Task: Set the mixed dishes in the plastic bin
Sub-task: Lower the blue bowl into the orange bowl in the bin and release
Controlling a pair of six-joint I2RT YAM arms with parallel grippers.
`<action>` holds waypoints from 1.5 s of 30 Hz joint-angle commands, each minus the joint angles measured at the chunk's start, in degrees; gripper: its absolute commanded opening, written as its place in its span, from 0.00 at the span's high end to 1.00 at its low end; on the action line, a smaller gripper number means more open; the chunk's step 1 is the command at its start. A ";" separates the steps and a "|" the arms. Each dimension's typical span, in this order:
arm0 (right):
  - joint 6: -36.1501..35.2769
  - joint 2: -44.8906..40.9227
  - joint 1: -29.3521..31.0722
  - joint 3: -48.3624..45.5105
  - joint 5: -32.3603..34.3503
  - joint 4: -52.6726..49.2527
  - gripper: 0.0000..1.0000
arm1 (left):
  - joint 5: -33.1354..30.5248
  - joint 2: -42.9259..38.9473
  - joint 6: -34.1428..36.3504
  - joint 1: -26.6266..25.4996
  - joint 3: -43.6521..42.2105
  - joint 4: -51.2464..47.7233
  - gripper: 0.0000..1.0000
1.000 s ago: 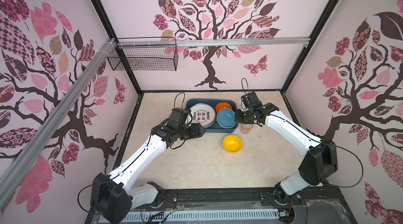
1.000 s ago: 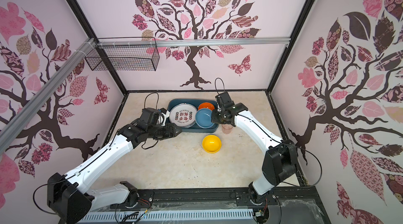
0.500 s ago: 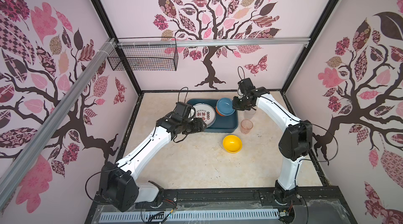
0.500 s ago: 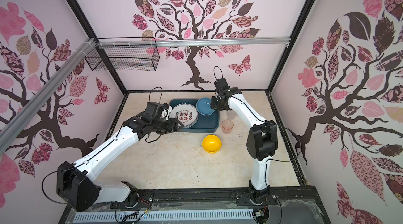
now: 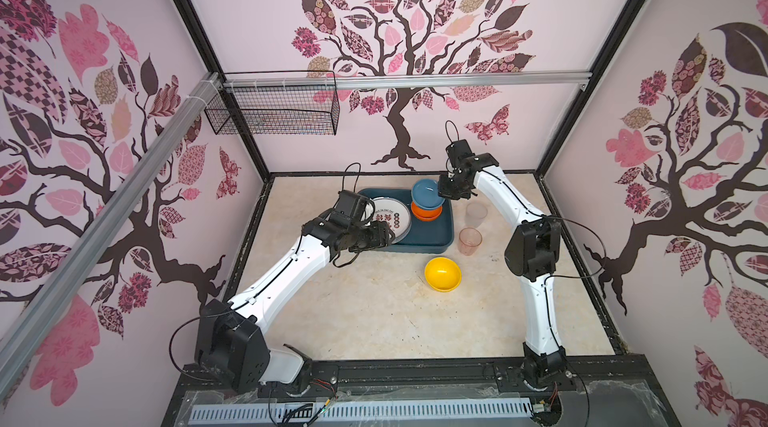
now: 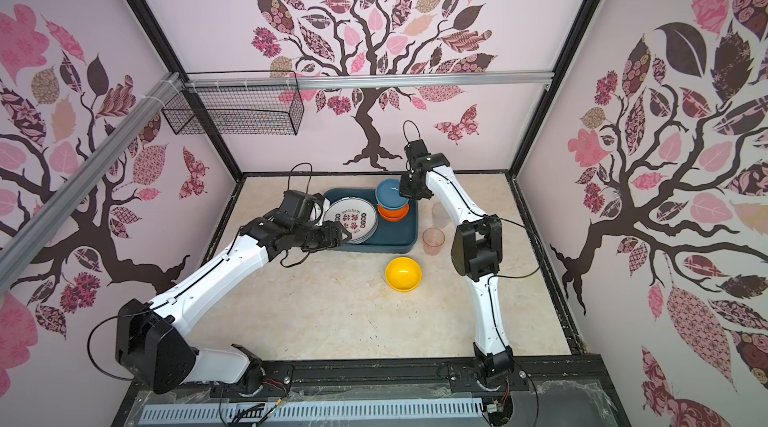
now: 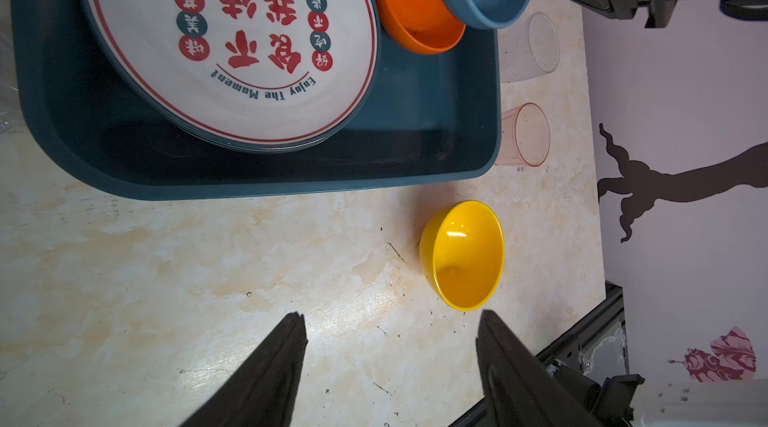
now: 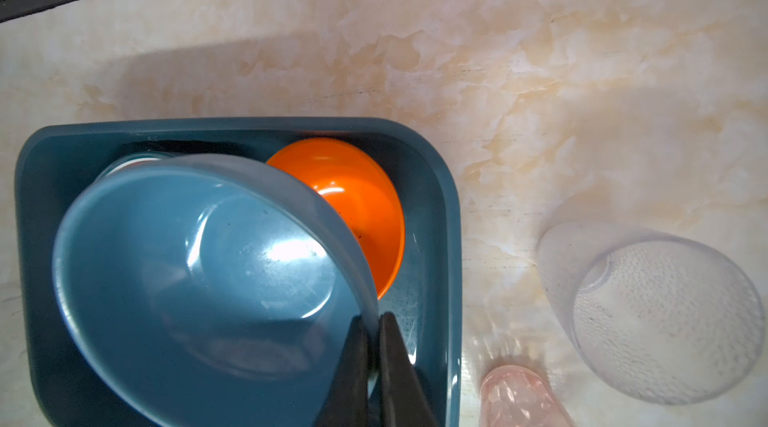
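My right gripper [image 8: 372, 319] is shut on the rim of a blue bowl [image 8: 199, 279] and holds it tilted above an orange bowl [image 8: 357, 204] in the teal plastic bin [image 8: 449, 217]. In both top views the blue bowl [image 5: 426, 192] hangs over the bin's back right corner. A white printed plate [image 7: 232, 42] lies in the bin's left half. My left gripper [image 7: 391, 317] is open and empty above the table at the bin's front left edge [image 5: 388, 234]. A yellow bowl [image 5: 442, 274] stands on the table in front of the bin.
A pink cup [image 5: 470, 241] and a clear cup [image 5: 476, 214] stand just right of the bin. A black wire basket [image 5: 274, 113] hangs on the back wall at the left. Walls enclose the table on three sides.
The right gripper has carried the blue bowl toward the back wall, and it now hangs over the orange bowl. The left gripper has barely moved and stays open.
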 commanded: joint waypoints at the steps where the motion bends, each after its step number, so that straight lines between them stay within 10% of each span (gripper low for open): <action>1: -0.41 3.80 -0.02 4.08 -0.16 -3.38 0.95 | -0.63 0.26 0.71 0.26 1.75 -0.30 0.31; 45: -0.59 12.54 -0.02 11.54 1.67 -6.35 0.90 | 0.68 -0.40 -0.95 0.34 -3.03 1.51 0.32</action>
